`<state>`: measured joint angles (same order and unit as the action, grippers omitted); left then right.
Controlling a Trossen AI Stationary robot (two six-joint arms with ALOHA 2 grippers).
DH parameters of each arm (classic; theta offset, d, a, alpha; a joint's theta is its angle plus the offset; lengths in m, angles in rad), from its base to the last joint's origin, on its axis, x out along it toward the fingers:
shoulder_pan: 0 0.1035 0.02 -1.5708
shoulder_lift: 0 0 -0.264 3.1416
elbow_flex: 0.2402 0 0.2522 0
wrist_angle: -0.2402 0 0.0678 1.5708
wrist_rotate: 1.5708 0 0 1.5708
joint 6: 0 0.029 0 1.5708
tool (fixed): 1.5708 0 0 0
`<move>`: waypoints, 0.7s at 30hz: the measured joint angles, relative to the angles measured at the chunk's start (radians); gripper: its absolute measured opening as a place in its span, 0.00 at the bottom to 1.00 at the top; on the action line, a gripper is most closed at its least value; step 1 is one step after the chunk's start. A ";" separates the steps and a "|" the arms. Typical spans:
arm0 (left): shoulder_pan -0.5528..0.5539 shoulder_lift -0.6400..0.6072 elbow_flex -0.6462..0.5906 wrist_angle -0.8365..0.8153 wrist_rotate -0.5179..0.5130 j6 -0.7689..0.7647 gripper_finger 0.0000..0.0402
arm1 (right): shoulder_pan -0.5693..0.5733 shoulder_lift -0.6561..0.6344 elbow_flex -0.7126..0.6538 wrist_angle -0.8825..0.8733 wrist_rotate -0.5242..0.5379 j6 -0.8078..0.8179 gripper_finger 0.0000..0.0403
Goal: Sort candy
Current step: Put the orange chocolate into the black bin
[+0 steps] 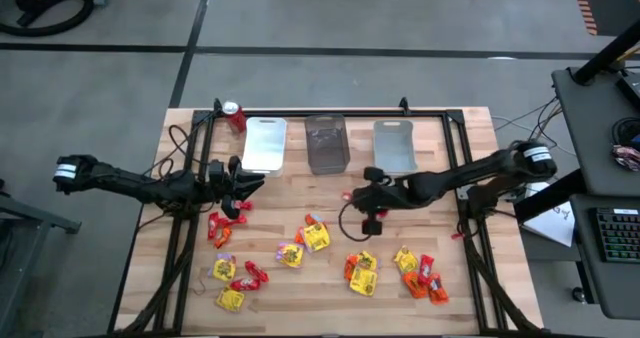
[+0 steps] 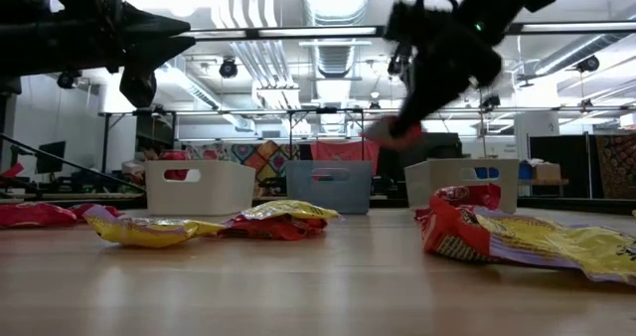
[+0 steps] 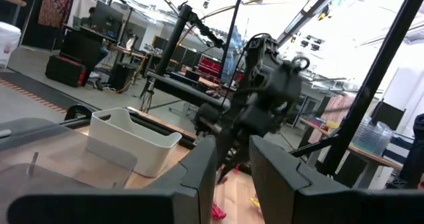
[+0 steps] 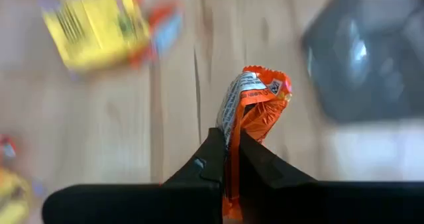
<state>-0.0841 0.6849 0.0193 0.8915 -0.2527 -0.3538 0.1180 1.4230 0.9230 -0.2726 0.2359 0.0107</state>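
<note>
In the right wrist view the yellow packet [image 4: 99, 26] and dark bin [image 4: 364, 58] are blurred, cut off by edges.

High view. Wooden surface [image 1: 330, 298] with three bins along the far edge: white bin [image 1: 264, 144], dark clear bin [image 1: 327, 143], pale grey bin [image 1: 394, 145]. Red soda can [image 1: 235, 116] stands just beside the white bin. Candy [image 1: 315, 237] lies scattered over the near half in yellow, orange and red. Left gripper [image 1: 240, 188] sits above the left-hand packets; right gripper [image 1: 372, 216] sits near the surface's middle.
</note>
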 joint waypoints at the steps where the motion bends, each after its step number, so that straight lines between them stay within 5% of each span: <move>1: 0.000 0.001 0.000 0.001 0.000 0.000 0.19 | -0.006 -0.009 0.000 0.037 0.000 -0.021 0.03; 9: 0.000 0.006 0.000 0.007 0.000 -0.016 0.19 | -0.160 0.014 0.000 0.405 0.001 -0.193 0.03; 21: 0.000 0.040 0.000 0.006 0.000 -0.037 0.19 | -0.477 0.157 0.000 0.670 -0.005 -0.101 0.04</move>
<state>-0.0844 0.7251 0.0193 0.8978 -0.2523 -0.3904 -0.3591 1.5803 0.9226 0.3977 0.2307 -0.0903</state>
